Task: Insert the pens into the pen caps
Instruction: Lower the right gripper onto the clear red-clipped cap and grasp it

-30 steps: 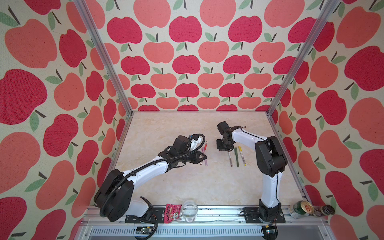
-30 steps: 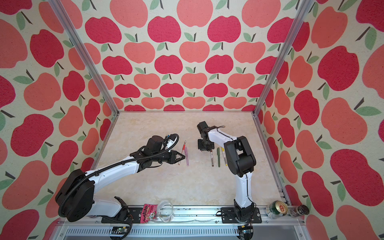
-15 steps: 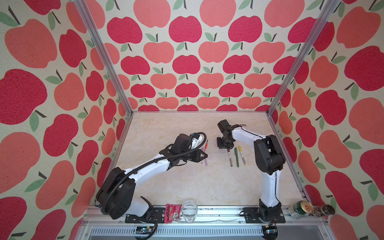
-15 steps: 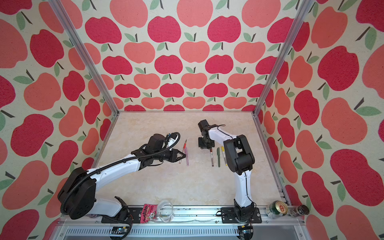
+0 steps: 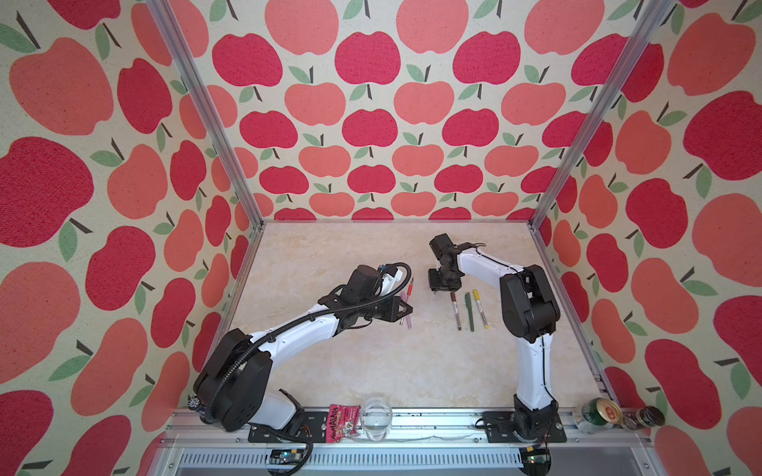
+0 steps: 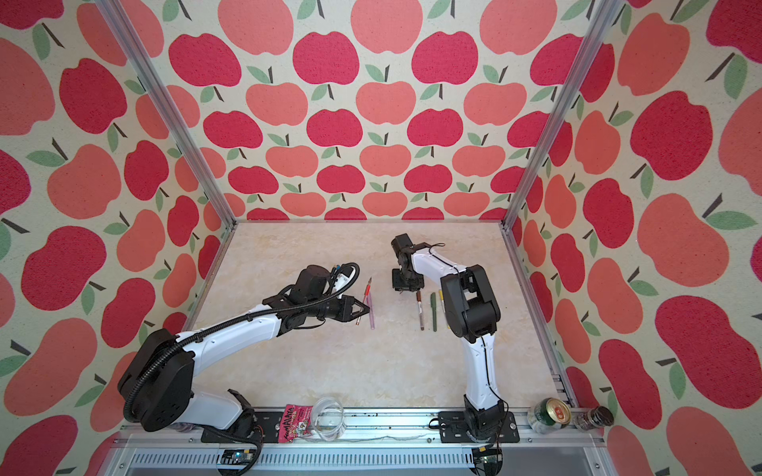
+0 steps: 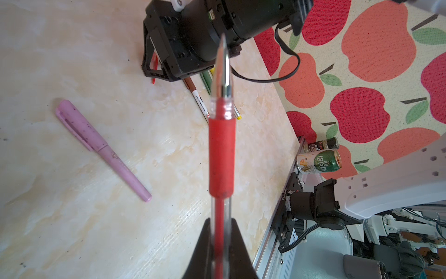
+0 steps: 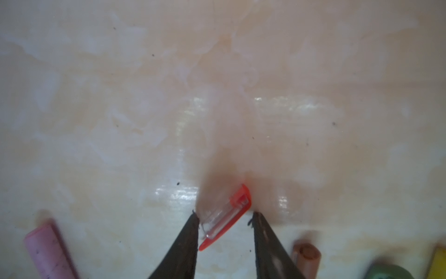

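Note:
My left gripper is shut on the clear barrel of the red pen, holding it above the table with its metal tip pointing at the right arm; both top views show this pen. The right gripper stands open, pointing down at the table, with the red pen cap lying tilted between its fingers. A lilac-pink pen with its cap on lies beside the left gripper. By the right gripper lie a brown-capped white pen, a dark green pen and a yellow-capped white pen.
On the front rail sit a snack packet, a clear glass, a green can and a small dark bottle. Apple-patterned walls close in the marbled table on three sides.
My left gripper has edged slightly to the right with the red pen. The right arm has shifted slightly toward the back.

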### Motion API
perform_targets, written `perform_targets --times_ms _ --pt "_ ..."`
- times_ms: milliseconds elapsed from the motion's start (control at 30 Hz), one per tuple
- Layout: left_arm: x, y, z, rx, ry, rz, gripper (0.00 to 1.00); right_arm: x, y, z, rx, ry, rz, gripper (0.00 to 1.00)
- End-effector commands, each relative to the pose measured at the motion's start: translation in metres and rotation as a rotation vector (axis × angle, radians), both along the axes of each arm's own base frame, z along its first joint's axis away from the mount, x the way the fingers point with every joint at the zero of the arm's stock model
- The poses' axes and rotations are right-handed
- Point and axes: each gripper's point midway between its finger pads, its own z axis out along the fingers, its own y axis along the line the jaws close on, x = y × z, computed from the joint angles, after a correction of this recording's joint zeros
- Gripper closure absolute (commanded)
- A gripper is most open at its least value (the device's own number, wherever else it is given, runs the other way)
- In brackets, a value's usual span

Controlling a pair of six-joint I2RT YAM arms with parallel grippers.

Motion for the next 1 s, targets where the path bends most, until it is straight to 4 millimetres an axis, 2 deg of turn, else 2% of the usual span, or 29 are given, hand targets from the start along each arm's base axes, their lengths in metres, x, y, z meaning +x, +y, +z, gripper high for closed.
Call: perform_targets --times_ms 0,233,533,633,800,967 --pt "0.0 -0.003 0.006 0.0 -0.025 -0.024 0.97 -0.002 -0.007 -0.014 -0.04 0.041 0.004 0.56" --pt "0.0 -0.002 0.005 0.002 -0.028 -0.023 0.97 0.003 -0.006 -0.019 -0.066 0.052 0.011 0.59" --pt "0.0 -0.001 0.007 -0.003 -0.034 -0.023 0.97 -0.007 0.001 -0.035 -0.117 0.082 0.052 0.82" --pt "0.001 0.001 0.006 -0.002 -0.034 -0.019 0.97 -0.009 0.001 -0.036 -0.121 0.086 0.055 0.86" --pt "0.001 0.001 0.007 -0.004 -0.037 -0.018 0.97 -0.01 0.003 -0.03 -0.118 0.075 0.058 0.92" --pt "0.002 0.002 0.005 -0.001 -0.034 -0.015 0.97 -0.009 0.004 -0.015 -0.09 0.04 0.051 0.93"
